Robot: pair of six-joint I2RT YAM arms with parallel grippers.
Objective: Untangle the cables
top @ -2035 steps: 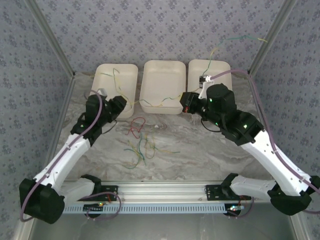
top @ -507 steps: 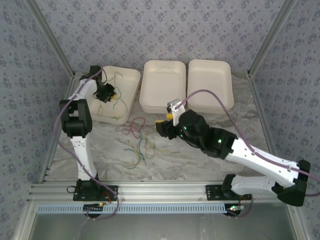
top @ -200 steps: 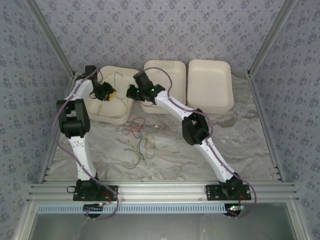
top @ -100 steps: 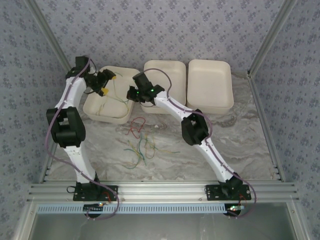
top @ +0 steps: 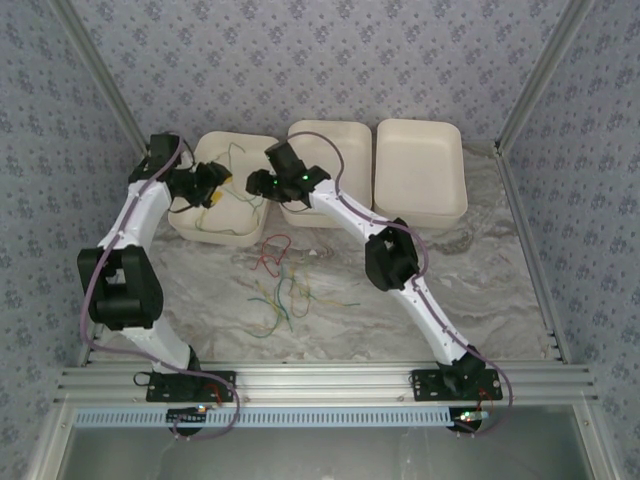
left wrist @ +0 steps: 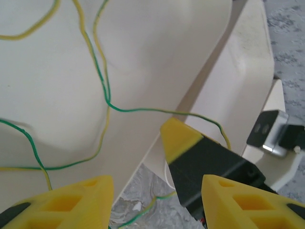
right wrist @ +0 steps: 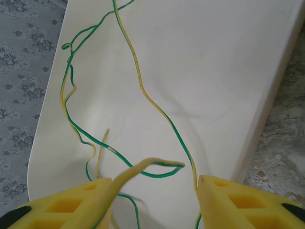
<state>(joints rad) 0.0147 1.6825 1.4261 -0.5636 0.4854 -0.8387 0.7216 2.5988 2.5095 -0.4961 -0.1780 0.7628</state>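
While both hover over the left tray (top: 262, 143), my left claw (left wrist: 156, 181) and right claw (right wrist: 152, 180) gape, cables (right wrist: 136, 59) beneath.

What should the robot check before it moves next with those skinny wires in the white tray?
1. Left gripper open: ok.
2. Right gripper open: ok.
3. Thin green-and-yellow wire loop lying between right gripper's jaws: ok.
4. Grippers clear of each other over the white foam tray: cannot tell, very close.
5. Red, green and yellow wire pile on the marble table untangled: not ok.
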